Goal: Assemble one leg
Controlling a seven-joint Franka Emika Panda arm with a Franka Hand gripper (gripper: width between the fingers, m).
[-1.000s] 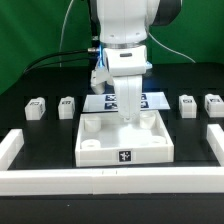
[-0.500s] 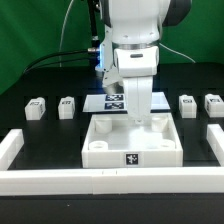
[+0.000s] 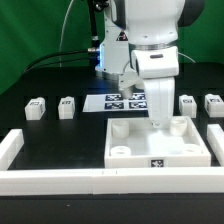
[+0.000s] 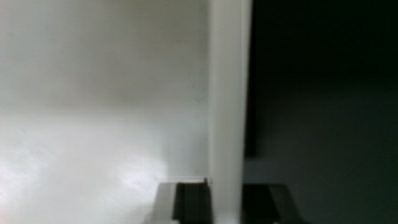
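At panel (image 3: 145, 142) far edge, pincer (image 3: 159, 120) clamps it.

At middle left lie 2 legs (image 3: 35, 108) (image 3: 67, 106); at middle right, 2 other legs (image 3: 187, 104) (image 3: 213, 103). The panel (image 3: 150, 143) lies lower right, with the marker board (image 3: 118, 99) behind it.

I see four small white blocky legs, each showing a black-and-white tag, in one row behind the large white panel (image 3: 140, 150). Leg (image 3: 35, 107) and leg (image 3: 67, 106) lie off toward the exterior view's left. Leg (image 3: 187, 104) and leg (image 3: 213, 103) lie near its far right corner.
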